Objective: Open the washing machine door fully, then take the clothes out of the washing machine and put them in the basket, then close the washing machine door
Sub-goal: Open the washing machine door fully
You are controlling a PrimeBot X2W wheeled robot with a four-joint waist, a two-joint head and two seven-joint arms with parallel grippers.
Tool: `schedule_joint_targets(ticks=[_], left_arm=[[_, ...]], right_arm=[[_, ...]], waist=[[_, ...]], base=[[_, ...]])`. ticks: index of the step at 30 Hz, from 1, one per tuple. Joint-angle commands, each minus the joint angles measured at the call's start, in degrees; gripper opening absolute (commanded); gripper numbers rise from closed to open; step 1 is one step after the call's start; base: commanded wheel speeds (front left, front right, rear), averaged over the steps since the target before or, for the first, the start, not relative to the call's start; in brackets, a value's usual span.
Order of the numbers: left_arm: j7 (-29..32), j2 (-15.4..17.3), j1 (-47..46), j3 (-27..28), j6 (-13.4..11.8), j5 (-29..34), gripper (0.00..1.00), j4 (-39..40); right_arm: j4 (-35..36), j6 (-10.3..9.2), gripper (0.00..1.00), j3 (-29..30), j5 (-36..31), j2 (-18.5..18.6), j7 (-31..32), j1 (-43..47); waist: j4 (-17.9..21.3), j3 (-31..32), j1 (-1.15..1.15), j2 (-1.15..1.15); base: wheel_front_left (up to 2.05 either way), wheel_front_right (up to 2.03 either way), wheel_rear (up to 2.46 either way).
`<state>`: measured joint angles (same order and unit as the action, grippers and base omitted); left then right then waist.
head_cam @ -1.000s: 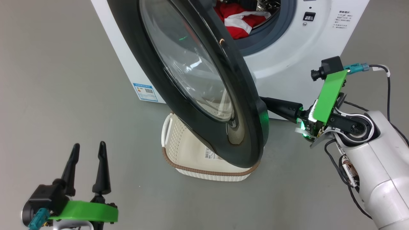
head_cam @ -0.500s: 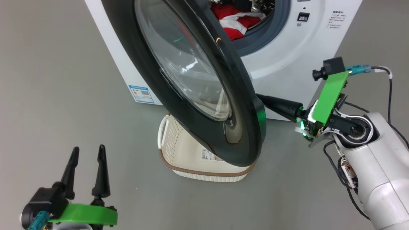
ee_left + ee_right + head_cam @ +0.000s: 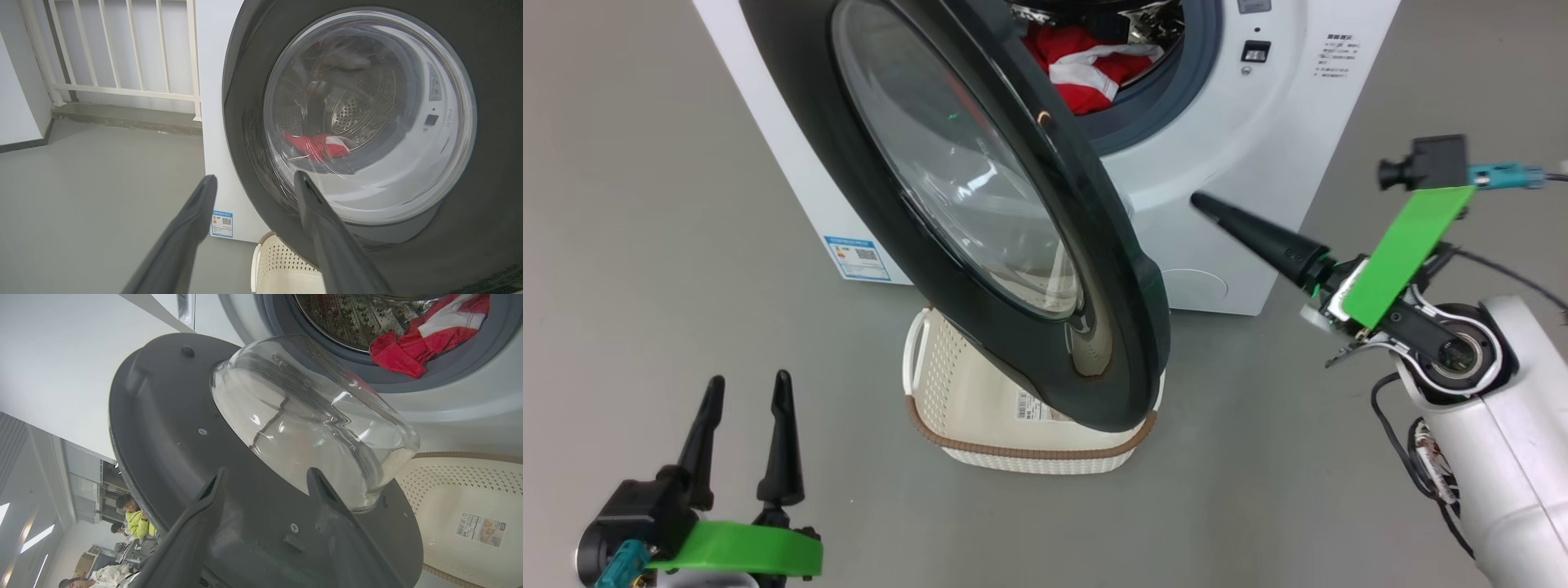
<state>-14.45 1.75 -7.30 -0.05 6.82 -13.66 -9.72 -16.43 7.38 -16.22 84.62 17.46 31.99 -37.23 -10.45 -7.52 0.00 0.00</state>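
Note:
The washing machine door (image 3: 1111, 269), glossy black with a clear glass bowl (image 3: 310, 424), stands partly swung out from the white washing machine (image 3: 1258, 147). Red and white clothes (image 3: 1078, 69) lie in the drum and spill onto the grey gasket (image 3: 412, 347). The cream basket (image 3: 1029, 453) sits on the floor under the door's lower edge. My right gripper (image 3: 1201, 200) hovers to the right of the door, apart from it; in the right wrist view its fingers stand open (image 3: 267, 475) facing the door's inner side. My left gripper (image 3: 747, 388) is open and empty at the lower left.
Grey floor spreads left and right of the machine. A white railing (image 3: 122, 49) and a low step stand behind the machine's left side. A blue label (image 3: 858, 255) marks the machine's side. People (image 3: 137, 520) sit far off in the right wrist view.
My right gripper has come away from the door's edge, opened, and lifted up to the right. The head camera shifted, sliding the machine left in the picture. The left arm stayed put.

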Motion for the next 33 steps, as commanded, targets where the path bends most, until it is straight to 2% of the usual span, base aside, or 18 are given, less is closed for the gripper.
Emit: schedule_joint_targets(ticks=[1, 7, 14, 25, 33], left_arm=[[-0.55, 1.12, -0.12, 1.92, 0.36, 0.61, 1.0, 1.35], [-0.55, 1.12, 0.27, 2.21, 0.39, 0.87, 1.0, 1.54], [-0.55, 1.2, 0.54, 2.57, 0.46, 1.34, 1.0, 1.66], [-0.55, 1.22, 1.5, 3.17, 0.51, 1.71, 1.0, 2.51], [-0.55, 1.21, 1.53, 3.34, 0.52, 1.72, 1.0, 3.58]], right_arm=[[2.87, 0.11, 1.0, -0.32, -1.21, 0.26, -1.67, 0.84], [9.63, 0.11, 1.0, -1.82, -6.45, 3.02, -12.15, 5.39], [13.38, 0.11, 1.0, -4.91, -10.74, 6.37, -24.2, 10.28], [12.04, 0.11, 1.0, -10.74, -20.22, 11.51, -42.63, 16.83], [9.5, 0.11, 1.0, -9.32, -28.47, 11.23, -46.82, 19.29]], waist=[[0.21, 0.09, 0.0, 0.0], [1.15, 0.09, 0.0, 0.0], [2.16, 0.38, 0.0, 0.0], [3.56, 0.61, 0.0, 0.0], [3.98, -0.26, 0.0, 0.0]], base=[[0.0, 0.0, 0.0], [0.0, 0.0, 0.0], [0.0, 0.0, 0.0], [0.0, 0.0, 0.0], [0.0, 0.0, 0.0]])
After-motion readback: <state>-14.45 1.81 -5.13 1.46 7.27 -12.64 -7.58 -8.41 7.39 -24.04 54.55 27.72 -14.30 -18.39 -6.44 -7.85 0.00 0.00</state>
